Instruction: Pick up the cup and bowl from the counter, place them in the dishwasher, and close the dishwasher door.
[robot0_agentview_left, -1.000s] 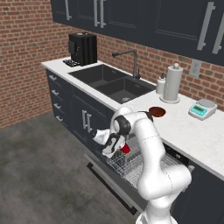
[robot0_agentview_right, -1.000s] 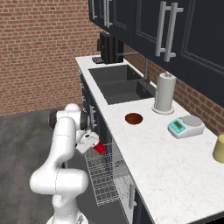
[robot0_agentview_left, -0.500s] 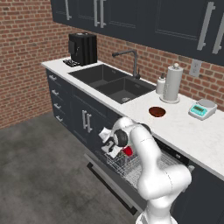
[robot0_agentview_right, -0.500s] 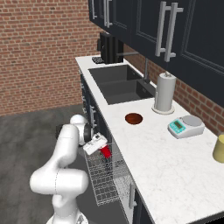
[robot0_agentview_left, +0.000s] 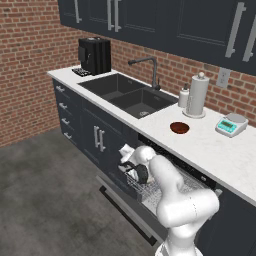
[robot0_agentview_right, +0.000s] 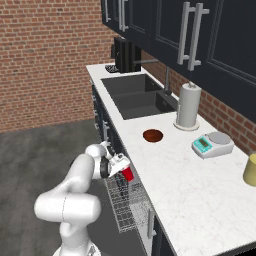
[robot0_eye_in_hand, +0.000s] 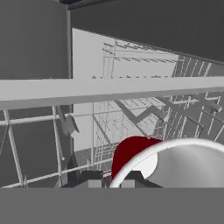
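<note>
**Cup at the rack, bowl on the counter**

Down low we go: the gripper (robot0_agentview_right: 123, 167) hangs at the near edge of the dishwasher (robot0_agentview_left: 172, 187), and the cup (robot0_agentview_right: 128, 174) is right at its tip, tilted, red side showing in the right base view. The fingers (robot0_eye_in_hand: 91, 179) sit close together on the cup's white rim (that is how the hand view reads, with the rim curving big and pale across the lower right). The cup hovers just above the white wire rack (robot0_agentview_right: 125, 207), which is pulled out over the dishwasher door (robot0_agentview_left: 125, 210); whether the cup touches the wires I cannot tell. In the hand view the rack's grid of thin wires spreads out beyond the cup (robot0_eye_in_hand: 131, 155).

Up on the counter (robot0_agentview_right: 170, 180), the bowl (robot0_agentview_right: 153, 135) sits alone on white stone, between the sink (robot0_agentview_right: 135, 97) and the scale, well apart from the gripper. Nothing shows inside it.

From the left base view, the arm's white bulk covers the cup, and the gripper (robot0_agentview_left: 131, 167) shows as a dark shape at the rack's corner; the bowl (robot0_agentview_left: 179, 128) is plain to see. The right base view gives the yellow tumbler (robot0_agentview_right: 250, 170) at the far right edge, plus the scale (robot0_agentview_right: 212, 144).
</note>
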